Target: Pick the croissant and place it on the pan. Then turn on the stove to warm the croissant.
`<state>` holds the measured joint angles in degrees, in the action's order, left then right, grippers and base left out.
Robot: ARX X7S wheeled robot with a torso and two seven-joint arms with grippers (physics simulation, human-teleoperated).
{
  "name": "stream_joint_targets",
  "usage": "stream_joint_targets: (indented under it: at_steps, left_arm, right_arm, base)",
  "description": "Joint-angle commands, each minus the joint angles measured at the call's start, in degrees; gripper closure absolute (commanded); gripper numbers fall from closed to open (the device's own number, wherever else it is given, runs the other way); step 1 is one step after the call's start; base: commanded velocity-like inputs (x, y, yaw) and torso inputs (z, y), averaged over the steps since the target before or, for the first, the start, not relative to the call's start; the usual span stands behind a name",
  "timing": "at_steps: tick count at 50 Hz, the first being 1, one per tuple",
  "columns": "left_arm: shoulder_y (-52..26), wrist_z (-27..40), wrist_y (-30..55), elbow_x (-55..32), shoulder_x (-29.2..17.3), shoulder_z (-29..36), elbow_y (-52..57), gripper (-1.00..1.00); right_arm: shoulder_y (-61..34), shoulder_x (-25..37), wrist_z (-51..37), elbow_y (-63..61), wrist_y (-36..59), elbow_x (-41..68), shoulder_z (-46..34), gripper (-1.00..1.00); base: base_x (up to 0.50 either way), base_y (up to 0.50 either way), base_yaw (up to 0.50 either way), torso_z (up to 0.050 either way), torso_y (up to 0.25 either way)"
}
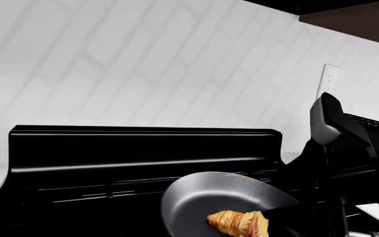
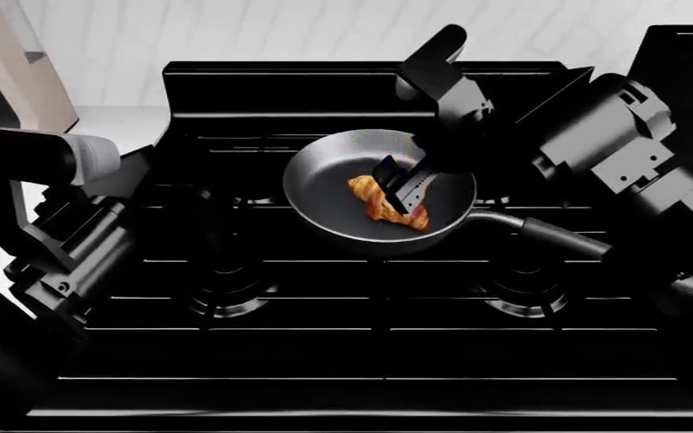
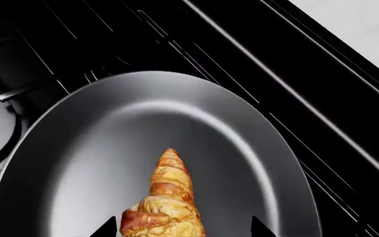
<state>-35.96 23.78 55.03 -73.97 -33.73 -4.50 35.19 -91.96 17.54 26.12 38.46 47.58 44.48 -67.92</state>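
Writing or brand marks are nowhere readable, and the croissant (image 2: 385,204) lies inside the pan (image 2: 322,180) on the stove (image 2: 322,298), with the right gripper (image 2: 404,188) spread open around it, its fingers on both sides, while the left gripper is at the left, away from the pan.

The stove (image 2: 359,298), glossy black with cast-iron grates, carries everything here. The pan (image 2: 322,176) sits on the grates toward 12 o'clock of the cooktop, over the rear burners, its long black handle pointing toward 4 o'clock. Two front burners lie bare at 7 and 5 o'clock. The croissant (image 2: 381,200) rests inside the pan, near its centre. A pale counter (image 2: 106,122) adjoins the stove at 10 o'clock.
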Motion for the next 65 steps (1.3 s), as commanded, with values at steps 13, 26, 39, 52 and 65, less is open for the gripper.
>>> stream_joint_targets:
  at_steps: [13,26,39,52,65]
  left_arm:
    - [0.74,0.77,-0.24,-1.31,-0.4,-0.05,0.97,-1.0]
    - [1.19,1.29,-0.46,-1.31,-0.62,0.12,1.97,-1.0]
    - [1.26,2.07,-0.83,-1.41,-1.3,-0.27,3.43,-1.0]
    - [2.22,1.8,-1.1,-1.85,-1.94,-0.55,3.75,-1.0]
    - [2.68,2.68,-1.32,-2.71,-2.5,-1.17,4.19,-1.0]
  right_arm:
    - [0.95,7.79,-9.28,-18.6,7.02,5.99,4.93,-1.0]
    - [4.46,14.7,-20.69,-32.99,12.45,13.22,11.01,-1.0]
    - [9.14,21.42,-36.47,-46.65,16.22,25.13,20.9,-1.0]
    - [13.61,24.8,-59.13,-55.57,18.08,40.78,29.58,-1.0]
    - [17.37,27.79,-74.75,-63.5,15.3,52.63,33.44,-1.0]
  base:
    - [0.0,0.0,0.0,0.0,0.0]
    - [0.0,0.0,0.0,0.0,0.0]
    - [0.0,0.0,0.0,0.0,0.0]
    - [0.0,0.0,0.0,0.0,0.0]
    - [0.0,0.0,0.0,0.0,0.0]
